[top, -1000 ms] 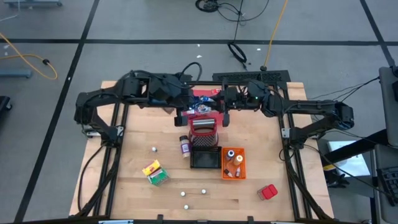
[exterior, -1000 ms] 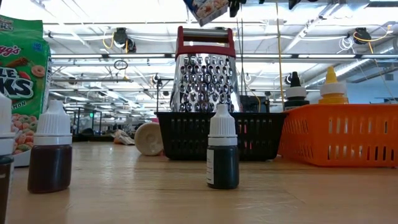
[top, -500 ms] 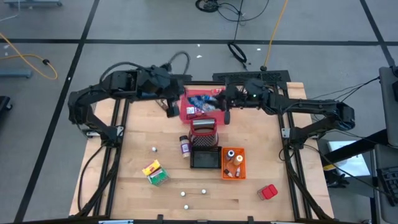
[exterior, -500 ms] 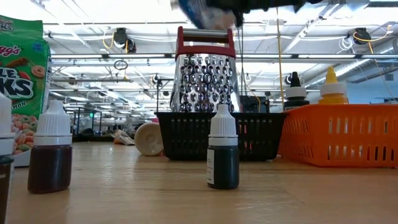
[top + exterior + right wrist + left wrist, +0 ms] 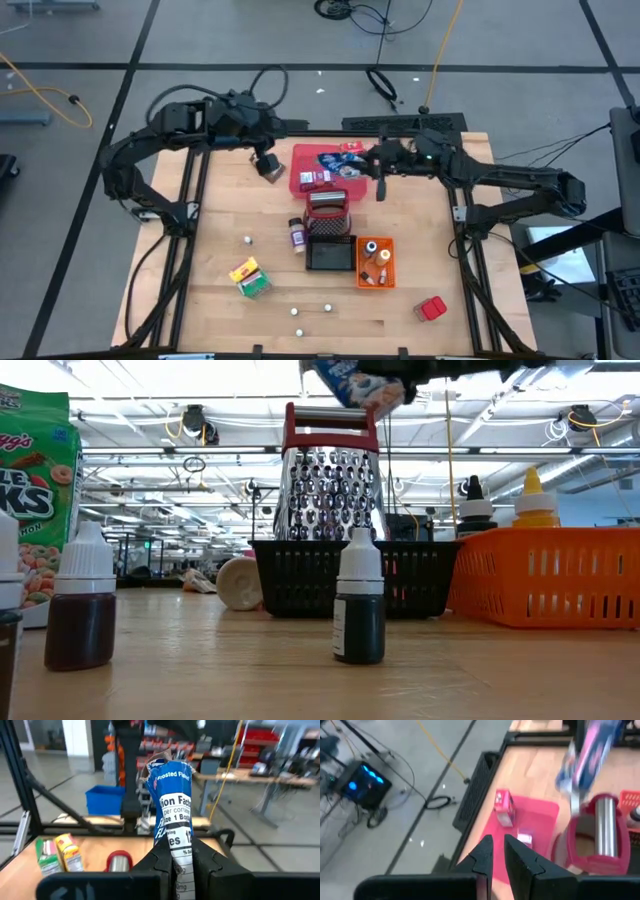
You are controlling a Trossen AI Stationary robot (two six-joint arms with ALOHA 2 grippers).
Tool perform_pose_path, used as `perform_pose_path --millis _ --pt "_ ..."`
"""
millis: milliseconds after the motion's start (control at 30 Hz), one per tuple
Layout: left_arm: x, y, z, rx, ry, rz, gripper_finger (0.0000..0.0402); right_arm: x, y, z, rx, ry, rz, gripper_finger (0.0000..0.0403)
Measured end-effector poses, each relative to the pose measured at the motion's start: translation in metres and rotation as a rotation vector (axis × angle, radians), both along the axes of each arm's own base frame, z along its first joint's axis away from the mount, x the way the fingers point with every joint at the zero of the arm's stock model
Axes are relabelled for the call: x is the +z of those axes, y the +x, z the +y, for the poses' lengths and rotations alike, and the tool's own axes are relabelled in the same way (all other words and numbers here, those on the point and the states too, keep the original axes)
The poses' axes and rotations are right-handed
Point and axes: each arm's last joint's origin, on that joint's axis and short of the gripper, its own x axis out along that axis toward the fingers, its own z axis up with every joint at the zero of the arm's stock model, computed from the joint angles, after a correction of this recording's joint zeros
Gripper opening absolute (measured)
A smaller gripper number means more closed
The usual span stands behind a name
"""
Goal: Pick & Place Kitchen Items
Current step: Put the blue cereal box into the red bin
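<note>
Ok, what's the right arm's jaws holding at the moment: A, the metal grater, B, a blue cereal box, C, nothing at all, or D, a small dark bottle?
B: the right wrist view shows the right gripper with its jaws shut on a blue cereal box, held up in the air, while the grater stands behind the black basket and the dark bottle stands on the table.

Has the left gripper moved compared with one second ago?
Yes. In the high view the left gripper has drawn back leftward off the red tray, away from the grater.
</note>
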Motion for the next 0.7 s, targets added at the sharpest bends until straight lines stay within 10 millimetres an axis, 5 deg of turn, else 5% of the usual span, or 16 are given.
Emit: perform_pose_path --millis 300,700 --pt "-0.034 0.012 0.006 0.018 -0.033 0.110 0.0046 -0.048 -0.034 -0.002 -0.064 -0.048 -0.245 0.0020" --pt "-0.085 0.022 0.025 0.102 -0.087 0.218 0.0047 -0.109 -0.045 -0.019 -0.201 -0.011 -0.258 0.0020"
